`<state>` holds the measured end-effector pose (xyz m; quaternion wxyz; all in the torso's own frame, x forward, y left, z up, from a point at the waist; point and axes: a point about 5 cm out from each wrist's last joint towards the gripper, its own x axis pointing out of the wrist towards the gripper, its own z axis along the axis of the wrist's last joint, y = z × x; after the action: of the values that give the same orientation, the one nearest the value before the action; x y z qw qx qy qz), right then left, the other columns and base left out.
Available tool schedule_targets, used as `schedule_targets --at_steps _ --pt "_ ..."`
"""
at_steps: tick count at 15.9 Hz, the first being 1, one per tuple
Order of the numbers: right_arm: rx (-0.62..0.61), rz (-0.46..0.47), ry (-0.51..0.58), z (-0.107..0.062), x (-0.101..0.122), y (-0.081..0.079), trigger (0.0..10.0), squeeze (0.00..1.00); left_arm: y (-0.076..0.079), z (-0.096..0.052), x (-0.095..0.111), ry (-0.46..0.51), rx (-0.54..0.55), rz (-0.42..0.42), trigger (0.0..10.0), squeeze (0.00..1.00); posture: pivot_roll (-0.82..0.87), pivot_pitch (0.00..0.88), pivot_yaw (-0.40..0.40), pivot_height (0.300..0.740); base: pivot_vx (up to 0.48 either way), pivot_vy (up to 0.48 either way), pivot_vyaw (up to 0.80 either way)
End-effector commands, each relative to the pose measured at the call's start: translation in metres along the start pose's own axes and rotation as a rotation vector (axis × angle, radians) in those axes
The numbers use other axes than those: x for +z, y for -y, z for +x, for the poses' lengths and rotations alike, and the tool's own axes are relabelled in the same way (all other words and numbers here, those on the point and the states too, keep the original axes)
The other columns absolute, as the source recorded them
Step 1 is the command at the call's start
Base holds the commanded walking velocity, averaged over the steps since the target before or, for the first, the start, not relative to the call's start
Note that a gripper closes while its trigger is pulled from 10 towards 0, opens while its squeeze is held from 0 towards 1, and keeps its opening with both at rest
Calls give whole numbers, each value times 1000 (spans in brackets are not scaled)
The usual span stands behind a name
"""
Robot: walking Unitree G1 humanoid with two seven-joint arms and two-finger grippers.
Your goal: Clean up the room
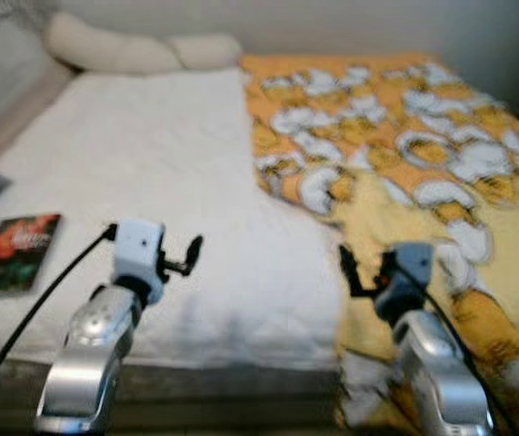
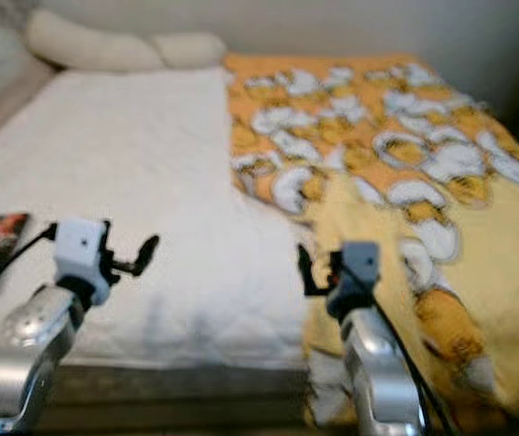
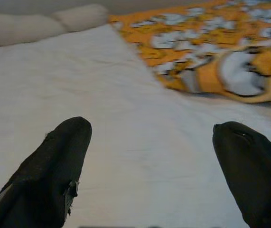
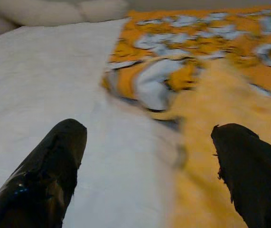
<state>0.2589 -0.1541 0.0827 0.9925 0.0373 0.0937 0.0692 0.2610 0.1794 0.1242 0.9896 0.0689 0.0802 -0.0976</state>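
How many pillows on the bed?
2, both at the head of the bed by the wall: the long cream pillow at the far-left corner, and the smaller pillow right beside it. The patterned blanket could hide more.

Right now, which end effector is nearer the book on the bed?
Left. The left end effector hovers over the white sheet just right of the book; the right end effector is farther right, at the orange blanket's edge.
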Motion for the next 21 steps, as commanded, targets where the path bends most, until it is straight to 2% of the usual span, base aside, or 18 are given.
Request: schedule_targets --at_steps 1,4,5,6,8,10,12,14,18,19,21 --pt "28 -4 -26 2 -1 -5 10000 0 -3 -2 -4 -9 29 -8 10000 4 4 0 -3 740 0 0 0" --pt "1 -13 -85 8 -8 2 10000 0 4 -6 -9 -29 -28 29 10000 0 17 0 -24 740 0 0 0" --pt "3 7 -95 11 -9 3 10000 1000 5 -7 -9 -32 -50 37 10000 0 24 0 -29 740 0 0 0" --pt "9 -64 -169 24 -13 4 10000 1000 6 -10 -10 -50 -120 73 10000 0 29 0 -27 740 0 0 0" --pt "15 -120 -237 35 -17 6 10000 1000 7 -12 -11 -76 -196 109 10000 0 31 0 -25 740 0 0 0" --pt "11 -149 -273 43 -17 9 10000 1000 4 -15 -11 -89 -228 130 10000 0 30 0 -27 740 0 0 0" --pt "-16 -179 -297 52 -15 20 10000 1000 -3 -16 -11 -93 -219 140 10000 0 32 0 -38 740 0 0 0" --pt "-35 -183 -316 54 -16 28 10000 1000 -2 -19 -9 -96 -239 149 10000 0 39 0 -49 740 0 0 0" --pt "-28 -203 -399 59 -27 36 10000 1000 8 -27 4 -110 -402 187 10000 4 55 10 -54 740 0 0 0" --pt "-15 -210 -422 62 -29 36 10000 1000 11 -28 5 -117 -460 210 10000 4 74 63 -59 740 0 0 0" --pt "-6 -239 -447 66 -31 37 10000 1000 17 -31 8 -137 -543 249 10000 0 86 109 -57 740 0 0 0"
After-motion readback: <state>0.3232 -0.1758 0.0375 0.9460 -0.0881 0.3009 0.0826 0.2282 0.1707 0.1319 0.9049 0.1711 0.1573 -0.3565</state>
